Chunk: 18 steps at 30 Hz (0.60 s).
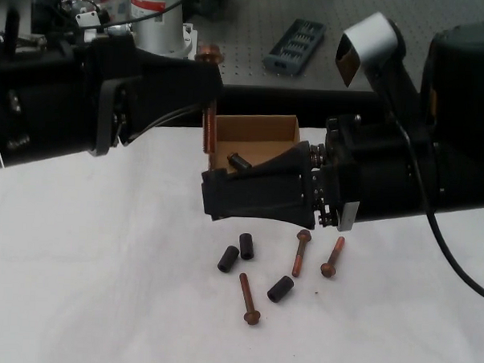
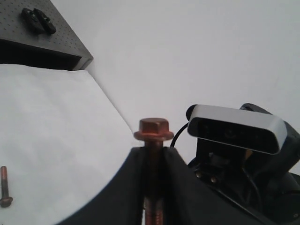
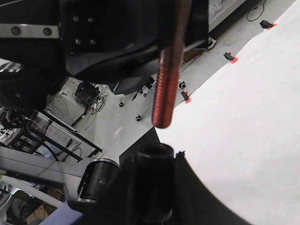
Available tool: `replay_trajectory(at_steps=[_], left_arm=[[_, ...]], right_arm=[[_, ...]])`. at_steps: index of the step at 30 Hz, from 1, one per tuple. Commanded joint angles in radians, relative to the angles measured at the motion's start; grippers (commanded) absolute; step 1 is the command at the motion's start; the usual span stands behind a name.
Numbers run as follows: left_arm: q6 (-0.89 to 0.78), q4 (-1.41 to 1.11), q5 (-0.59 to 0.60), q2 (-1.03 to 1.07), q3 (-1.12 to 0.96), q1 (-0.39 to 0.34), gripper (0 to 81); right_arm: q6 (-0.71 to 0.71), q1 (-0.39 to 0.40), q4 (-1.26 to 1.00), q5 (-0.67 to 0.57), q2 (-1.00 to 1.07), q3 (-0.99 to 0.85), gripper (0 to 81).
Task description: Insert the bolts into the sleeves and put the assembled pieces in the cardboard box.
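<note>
Left tool (image 2: 153, 157) clamped on bolt (image 2: 153, 132), threaded tip near mouth of sleeve (image 3: 154, 185), gap between. Sleeve clamped in right tool (image 3: 154, 161). Both over front of cardboard box (image 1: 260, 128). Three loose bolts (image 1: 249, 298) and three loose sleeves (image 1: 228, 258) lie on white tabletop (image 1: 102, 264).

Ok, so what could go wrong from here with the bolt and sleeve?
The bolt tip hangs just above the sleeve mouth but looks slightly off-centre, so it could catch the rim instead of entering. A jam might push either piece askew in its grip.
</note>
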Motion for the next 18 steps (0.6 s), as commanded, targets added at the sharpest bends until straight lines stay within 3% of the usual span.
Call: replay_trajectory(at_steps=[1, 18], left_arm=[[-0.025, -0.022, 0.019, -0.011, -0.004, 0.002, 0.6], [-0.049, -0.018, 0.024, -0.011, -0.004, 0.002, 0.6]], right_arm=[[0.002, 0.002, -0.03, -0.009, 0.0, -0.006, 2.9], [-0.003, 0.002, -0.107, 0.021, 0.002, -0.006, 2.9]])
